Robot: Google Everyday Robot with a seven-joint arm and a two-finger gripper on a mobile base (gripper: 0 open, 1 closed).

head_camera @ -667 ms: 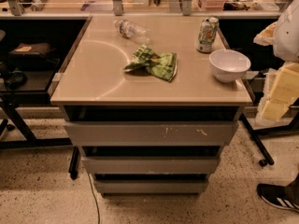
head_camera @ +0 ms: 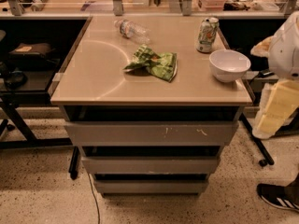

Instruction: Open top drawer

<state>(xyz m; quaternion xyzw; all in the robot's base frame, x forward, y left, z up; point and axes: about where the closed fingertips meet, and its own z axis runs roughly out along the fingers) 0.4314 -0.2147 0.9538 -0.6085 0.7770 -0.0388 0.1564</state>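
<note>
The top drawer [head_camera: 149, 133] is the widest of three grey fronts under the beige tabletop [head_camera: 93, 78]. It has small white scuffs right of centre. A dark gap runs above its front, and none of its interior shows. The two narrower drawers [head_camera: 149, 164] sit below it. A white and cream part of my arm [head_camera: 285, 50] shows at the right edge, beside the table's right side. My gripper is in view.
On the tabletop are a white bowl [head_camera: 229, 64], a soda can [head_camera: 207, 34], a green crumpled bag [head_camera: 154, 62] and a lying plastic bottle [head_camera: 131, 30]. A dark desk frame [head_camera: 18, 120] stands at left. A person's shoe [head_camera: 278, 195] is at the lower right. A cable [head_camera: 93, 195] runs on the floor.
</note>
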